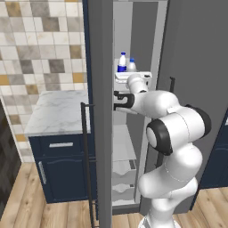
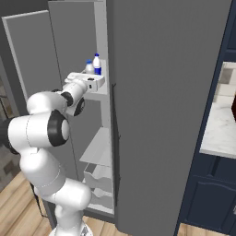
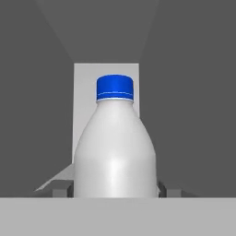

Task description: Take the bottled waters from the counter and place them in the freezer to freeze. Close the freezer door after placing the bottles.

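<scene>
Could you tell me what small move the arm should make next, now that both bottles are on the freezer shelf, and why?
Probably open fully and draw the gripper straight back. The plain whitish bottle stands upright on the shelf beside the labelled bottle, close between the fingertips, so any sideways move might tip it; the freezer door is not yet closed.
</scene>
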Tool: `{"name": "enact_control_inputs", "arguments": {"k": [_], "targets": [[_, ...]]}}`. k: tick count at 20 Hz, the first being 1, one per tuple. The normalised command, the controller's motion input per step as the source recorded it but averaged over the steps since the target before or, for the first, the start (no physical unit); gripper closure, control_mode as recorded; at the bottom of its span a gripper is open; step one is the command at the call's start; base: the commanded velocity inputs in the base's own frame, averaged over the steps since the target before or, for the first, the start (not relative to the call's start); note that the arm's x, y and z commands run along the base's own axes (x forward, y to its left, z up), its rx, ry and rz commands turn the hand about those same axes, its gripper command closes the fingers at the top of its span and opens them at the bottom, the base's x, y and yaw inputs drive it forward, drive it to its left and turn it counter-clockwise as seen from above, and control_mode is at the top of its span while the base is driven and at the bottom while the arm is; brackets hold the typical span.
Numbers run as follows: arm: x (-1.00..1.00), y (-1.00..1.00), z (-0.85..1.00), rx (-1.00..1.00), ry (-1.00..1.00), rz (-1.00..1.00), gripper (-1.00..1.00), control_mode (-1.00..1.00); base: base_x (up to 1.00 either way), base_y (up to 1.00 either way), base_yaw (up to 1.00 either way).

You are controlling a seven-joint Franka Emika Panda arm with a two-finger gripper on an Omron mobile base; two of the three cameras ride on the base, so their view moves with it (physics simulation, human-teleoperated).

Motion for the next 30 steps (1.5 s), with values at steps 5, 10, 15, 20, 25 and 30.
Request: {"name": "enact_control_inputs", "arguments": {"k": [5, 10, 15, 20, 25, 30], "targets": [[0.00, 0.00, 0.00, 0.00, 0.00, 0.00, -1.00, -1.00, 0.00, 0.00, 0.00], [0.03, 0.00, 0.00, 0.00, 0.00, 0.00, -1.00, -1.00, 0.00, 0.00, 0.00], [0.01, 0.00, 0.00, 0.00, 0.00, 0.00, -1.00, -1.00, 0.00, 0.00, 0.00], [-0.25, 0.00, 0.10, 0.00, 0.00, 0.00, -1.00, -1.00, 0.00, 0.00, 0.00], [-0.57, 0.00, 0.26, 0.00, 0.00, 0.00, -1.00, -1.00, 0.00, 0.00, 0.00], [-0.82, 0.00, 0.33, 0.00, 0.01, 0.00, -1.00, -1.00, 0.00, 0.00, 0.00]]}}
